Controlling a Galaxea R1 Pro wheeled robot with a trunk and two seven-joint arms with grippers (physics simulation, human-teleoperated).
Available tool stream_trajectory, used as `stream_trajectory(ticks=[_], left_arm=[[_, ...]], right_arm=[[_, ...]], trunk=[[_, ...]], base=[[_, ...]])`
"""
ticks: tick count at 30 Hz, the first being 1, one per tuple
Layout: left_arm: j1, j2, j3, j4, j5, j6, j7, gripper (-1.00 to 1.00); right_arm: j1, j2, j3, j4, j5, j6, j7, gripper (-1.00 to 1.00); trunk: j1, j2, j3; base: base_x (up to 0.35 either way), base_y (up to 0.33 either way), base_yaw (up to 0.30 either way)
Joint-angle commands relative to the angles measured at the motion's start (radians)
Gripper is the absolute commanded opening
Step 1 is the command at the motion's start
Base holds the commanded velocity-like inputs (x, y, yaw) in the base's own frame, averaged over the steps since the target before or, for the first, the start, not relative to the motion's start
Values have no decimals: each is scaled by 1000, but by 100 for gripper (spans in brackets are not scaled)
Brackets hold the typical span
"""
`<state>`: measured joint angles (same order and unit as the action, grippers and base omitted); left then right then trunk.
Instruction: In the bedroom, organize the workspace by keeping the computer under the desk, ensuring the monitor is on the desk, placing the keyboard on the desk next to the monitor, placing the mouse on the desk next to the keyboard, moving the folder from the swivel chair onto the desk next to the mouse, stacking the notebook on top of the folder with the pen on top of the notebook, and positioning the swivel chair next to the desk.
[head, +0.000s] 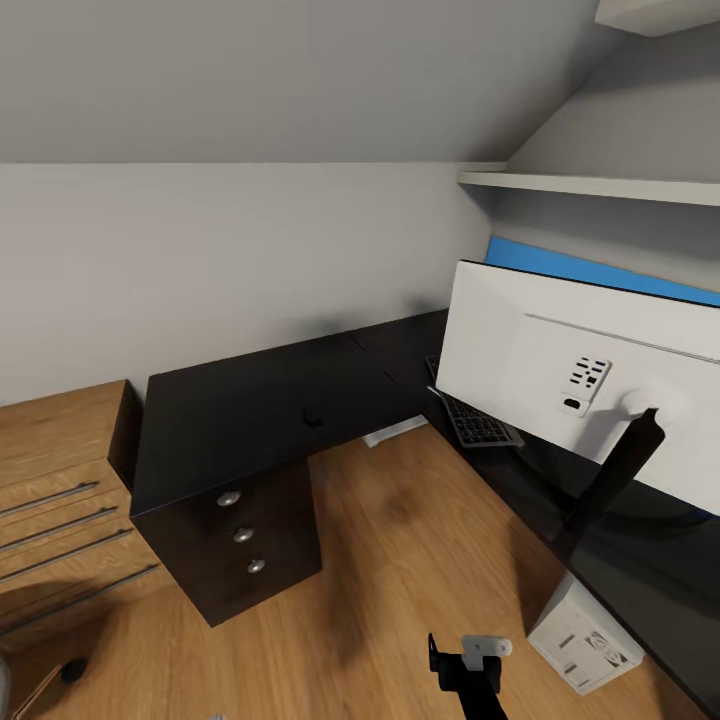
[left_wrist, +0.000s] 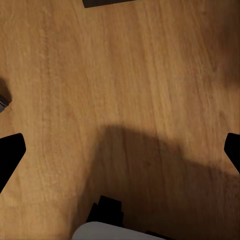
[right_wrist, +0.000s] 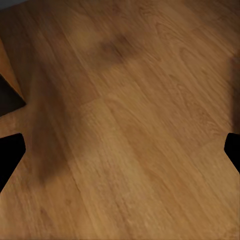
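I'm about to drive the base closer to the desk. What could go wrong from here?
1. The monitor stands with its white back toward the robot, its lower edge over the keyboard; reaching past it could topple it.
2. The computer sits on the floor by the desk; the base might bump it.
3. A small dark thing on the desk could be swept off.

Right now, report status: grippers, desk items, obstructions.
Both grippers open, empty, over wood floor. Monitor on desk, back toward us; keyboard beside it. White computer under desk. Small dark item on desktop, unidentified.
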<state>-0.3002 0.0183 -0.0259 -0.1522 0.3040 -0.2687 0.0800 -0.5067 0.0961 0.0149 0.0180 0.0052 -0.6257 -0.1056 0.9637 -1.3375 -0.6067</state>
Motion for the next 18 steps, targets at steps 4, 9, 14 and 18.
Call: stream_trajectory(ticks=[4, 9, 14, 18], left_arm=[[0, 0, -3, 0, 4, -3, 2, 100], [0, 0, -3, 0, 4, -3, 2, 100], [0, 0, -3, 0, 4, -3, 2, 100], [0, 0, -3, 0, 4, -3, 2, 100]], right_arm=[[-1, 1, 2, 2, 1, -5, -5, 100], [-1, 2, 3, 2, 1, -4, -5, 100], [-1, 2, 3, 2, 1, -4, -5, 100], [-1, 2, 3, 2, 1, -5, -5, 100]], trunk=[[0, 0, -1], [0, 0, -1], [0, 0, -1], [0, 0, -1]], base=[[0, -87, 14], [0, -79, 210], [0, -16, 265], [0, -81, 270]])
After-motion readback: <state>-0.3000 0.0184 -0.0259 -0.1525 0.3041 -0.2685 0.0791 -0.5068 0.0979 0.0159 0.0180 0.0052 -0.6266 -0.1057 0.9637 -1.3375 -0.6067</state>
